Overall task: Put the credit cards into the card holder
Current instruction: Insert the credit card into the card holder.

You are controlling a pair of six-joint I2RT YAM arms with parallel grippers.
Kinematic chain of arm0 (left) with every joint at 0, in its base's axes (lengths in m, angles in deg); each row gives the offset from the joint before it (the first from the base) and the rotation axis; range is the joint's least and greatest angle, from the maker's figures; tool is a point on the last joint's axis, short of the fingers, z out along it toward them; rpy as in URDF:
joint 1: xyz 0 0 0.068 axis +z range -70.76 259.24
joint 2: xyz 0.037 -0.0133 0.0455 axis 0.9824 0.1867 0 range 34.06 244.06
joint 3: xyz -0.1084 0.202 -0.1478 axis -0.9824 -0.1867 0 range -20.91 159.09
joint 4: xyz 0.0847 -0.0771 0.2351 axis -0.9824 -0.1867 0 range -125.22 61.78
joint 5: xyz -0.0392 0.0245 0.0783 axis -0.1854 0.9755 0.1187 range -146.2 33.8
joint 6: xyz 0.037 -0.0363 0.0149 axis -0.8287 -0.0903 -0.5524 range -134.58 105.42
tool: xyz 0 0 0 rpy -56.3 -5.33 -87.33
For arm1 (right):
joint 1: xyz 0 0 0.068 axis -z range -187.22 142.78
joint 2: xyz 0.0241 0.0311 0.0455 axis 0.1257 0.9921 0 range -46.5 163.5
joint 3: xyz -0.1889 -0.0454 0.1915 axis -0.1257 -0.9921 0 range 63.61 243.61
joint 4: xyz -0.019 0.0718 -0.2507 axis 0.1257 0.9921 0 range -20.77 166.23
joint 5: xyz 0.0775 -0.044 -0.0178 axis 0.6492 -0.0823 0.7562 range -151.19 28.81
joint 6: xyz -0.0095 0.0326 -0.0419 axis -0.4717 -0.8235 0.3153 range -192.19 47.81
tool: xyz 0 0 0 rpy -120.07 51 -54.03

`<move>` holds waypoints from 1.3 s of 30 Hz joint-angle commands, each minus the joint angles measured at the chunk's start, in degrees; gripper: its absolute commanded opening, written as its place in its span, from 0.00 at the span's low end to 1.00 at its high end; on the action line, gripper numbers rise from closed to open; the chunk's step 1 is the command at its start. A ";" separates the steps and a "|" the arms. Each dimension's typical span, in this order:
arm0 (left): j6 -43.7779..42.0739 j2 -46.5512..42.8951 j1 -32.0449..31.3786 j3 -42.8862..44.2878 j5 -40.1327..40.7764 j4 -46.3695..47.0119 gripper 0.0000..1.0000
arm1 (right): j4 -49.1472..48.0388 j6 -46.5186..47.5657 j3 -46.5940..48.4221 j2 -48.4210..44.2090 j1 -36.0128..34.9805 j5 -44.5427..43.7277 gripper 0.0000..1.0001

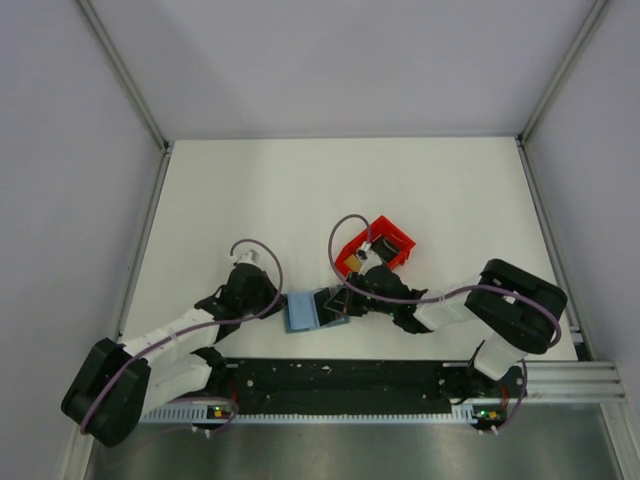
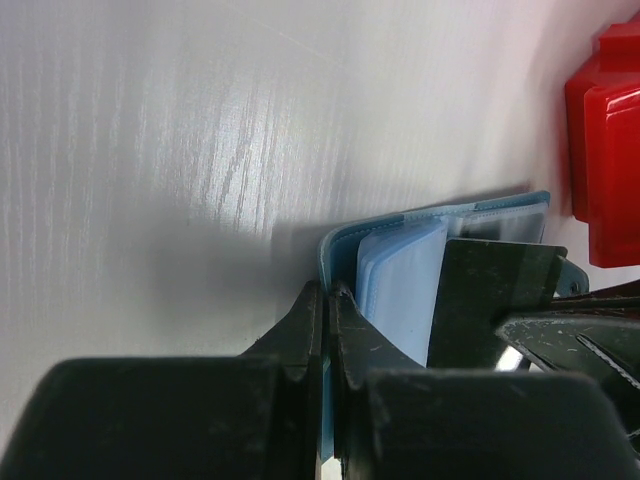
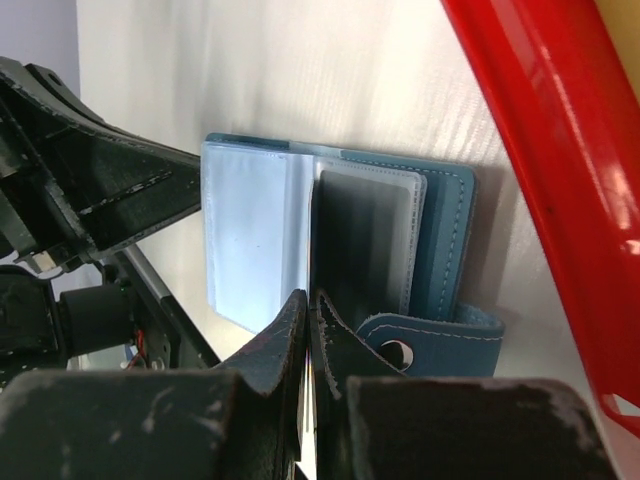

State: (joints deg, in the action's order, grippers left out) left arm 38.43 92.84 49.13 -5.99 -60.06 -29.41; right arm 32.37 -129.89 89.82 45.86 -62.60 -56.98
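The holder (image 1: 302, 311) lies open on the counter (image 1: 300, 190), near the bases. The left pincer (image 2: 327, 300) is clamped on its left edge. The right pincer (image 3: 310, 305) grips a dark card (image 3: 360, 240) partly in a pocket. A red bin (image 1: 398, 238) sits just beyond, right.

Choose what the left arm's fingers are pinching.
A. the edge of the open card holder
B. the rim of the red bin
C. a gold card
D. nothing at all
A: in the left wrist view the left fingers are closed on the thin blue edge of the card holder, which lies open.
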 commanded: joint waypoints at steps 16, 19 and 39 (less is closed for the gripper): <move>-1.95 1.42 -0.13 -0.24 0.78 -3.55 0.00 | 0.04 0.65 1.12 -5.69 -0.61 -0.60 0.00; -1.95 1.51 -0.13 -0.33 0.78 -3.47 0.00 | 1.17 0.83 1.99 -5.26 -0.52 -0.43 0.00; -2.21 1.77 -0.04 -0.24 0.34 -2.94 0.00 | -3.30 -0.67 3.75 2.91 -0.44 2.30 0.00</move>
State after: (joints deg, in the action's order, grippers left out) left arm 37.82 93.10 49.13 -5.97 -60.41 -28.97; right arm 31.69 -130.37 91.51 47.30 -62.60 -55.45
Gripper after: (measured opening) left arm 0.019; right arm 0.005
